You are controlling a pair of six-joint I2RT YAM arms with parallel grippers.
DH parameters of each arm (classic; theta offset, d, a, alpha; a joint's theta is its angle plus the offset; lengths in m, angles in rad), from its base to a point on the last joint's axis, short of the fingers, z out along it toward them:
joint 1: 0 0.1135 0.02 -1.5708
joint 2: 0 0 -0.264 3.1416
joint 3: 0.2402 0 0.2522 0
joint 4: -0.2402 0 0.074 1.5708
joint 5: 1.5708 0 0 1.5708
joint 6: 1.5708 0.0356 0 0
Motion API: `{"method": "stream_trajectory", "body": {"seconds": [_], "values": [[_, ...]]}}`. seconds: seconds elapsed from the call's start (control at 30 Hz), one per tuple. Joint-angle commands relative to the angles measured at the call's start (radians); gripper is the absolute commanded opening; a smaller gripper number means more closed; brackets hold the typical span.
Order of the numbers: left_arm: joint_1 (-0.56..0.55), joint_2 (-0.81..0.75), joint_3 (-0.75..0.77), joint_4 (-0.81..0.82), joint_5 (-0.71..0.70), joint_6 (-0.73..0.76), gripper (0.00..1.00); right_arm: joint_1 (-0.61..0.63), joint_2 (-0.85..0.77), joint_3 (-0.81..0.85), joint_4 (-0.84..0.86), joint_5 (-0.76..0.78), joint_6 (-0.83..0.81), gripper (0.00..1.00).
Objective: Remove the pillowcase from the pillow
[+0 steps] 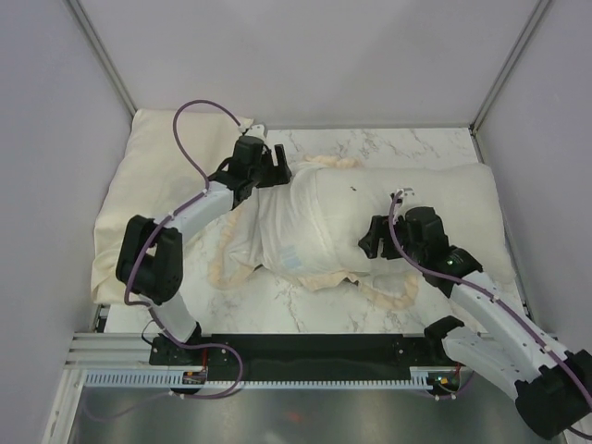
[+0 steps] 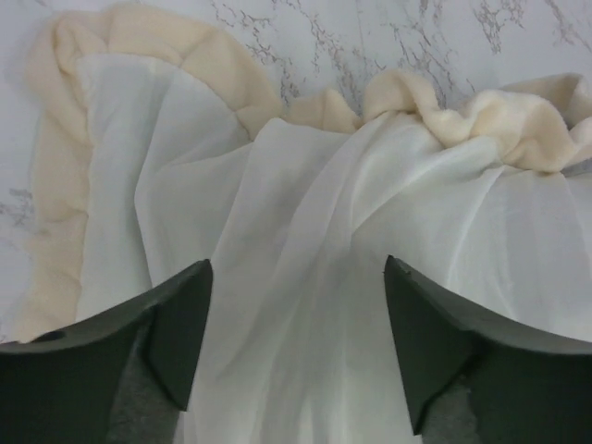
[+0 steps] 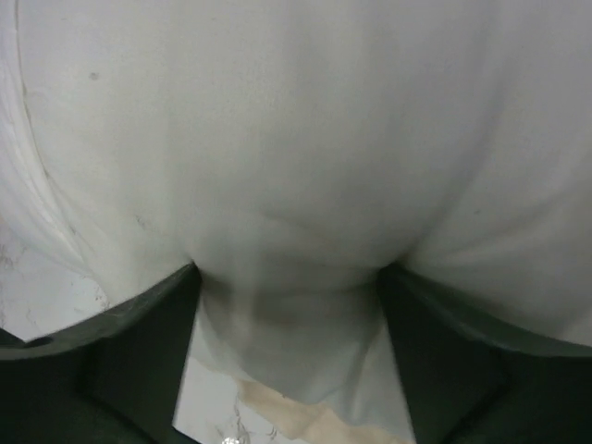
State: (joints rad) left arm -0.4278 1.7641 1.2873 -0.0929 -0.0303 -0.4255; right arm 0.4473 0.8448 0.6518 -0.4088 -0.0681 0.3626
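The pillowcase (image 1: 296, 222) lies whitish face up in the middle of the table, its cream frill (image 1: 388, 296) trailing along the near edge. It covers the left end of the plump off-white pillow (image 1: 453, 199), whose right end is bare. My left gripper (image 1: 277, 168) is open at the cover's far left corner. In the left wrist view the left gripper (image 2: 296, 268) hangs over whitish fabric (image 2: 324, 231) and frill (image 2: 213, 55). My right gripper (image 1: 368, 239) is open and pressed into the cover's right end. In the right wrist view white fabric (image 3: 296, 120) bulges between its spread jaws (image 3: 289, 273).
A flat pale-yellow cloth (image 1: 153, 176) lies at the far left, partly under the left arm. The marble tabletop (image 1: 370, 148) shows behind the pillow and in front of it. Grey walls close in on three sides. A metal rail (image 1: 277, 370) runs along the near edge.
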Motion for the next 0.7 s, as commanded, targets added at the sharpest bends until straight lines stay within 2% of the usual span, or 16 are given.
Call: {"method": "stream_trajectory", "body": {"seconds": [0.0,0.03,0.07,0.13,0.17,0.2,0.3,0.4,0.6,0.67], "values": [[-0.038,-0.177,-0.019,-0.027,-0.087,0.043,0.87,0.027,0.103,-0.052,0.158,-0.061,0.048,0.74],[-0.078,-0.21,-0.045,-0.037,-0.142,0.062,0.95,0.031,0.146,-0.053,0.178,-0.058,0.058,0.62],[-0.1,-0.239,-0.058,-0.048,-0.166,0.067,0.97,0.033,0.167,-0.052,0.209,-0.055,0.062,0.42],[-0.176,-0.328,-0.119,-0.07,-0.212,0.077,0.99,0.037,0.223,-0.041,0.235,-0.049,0.071,0.17],[-0.204,-0.353,-0.144,-0.077,-0.256,0.077,1.0,0.039,0.237,-0.029,0.246,-0.036,0.082,0.05],[-0.227,-0.38,-0.169,-0.083,-0.272,0.071,1.0,0.039,0.249,-0.023,0.269,-0.026,0.087,0.0],[-0.319,-0.446,-0.287,-0.11,-0.303,0.027,1.0,0.039,0.28,0.006,0.306,-0.009,0.105,0.0],[-0.344,-0.463,-0.335,-0.125,-0.292,-0.019,1.0,0.039,0.307,0.038,0.314,-0.006,0.105,0.0],[-0.368,-0.37,-0.372,-0.123,-0.319,-0.024,0.98,0.041,0.298,0.054,0.318,-0.007,0.113,0.0],[-0.367,-0.347,-0.367,-0.126,-0.326,-0.013,0.77,0.041,0.287,0.049,0.312,0.014,0.118,0.0]]}}
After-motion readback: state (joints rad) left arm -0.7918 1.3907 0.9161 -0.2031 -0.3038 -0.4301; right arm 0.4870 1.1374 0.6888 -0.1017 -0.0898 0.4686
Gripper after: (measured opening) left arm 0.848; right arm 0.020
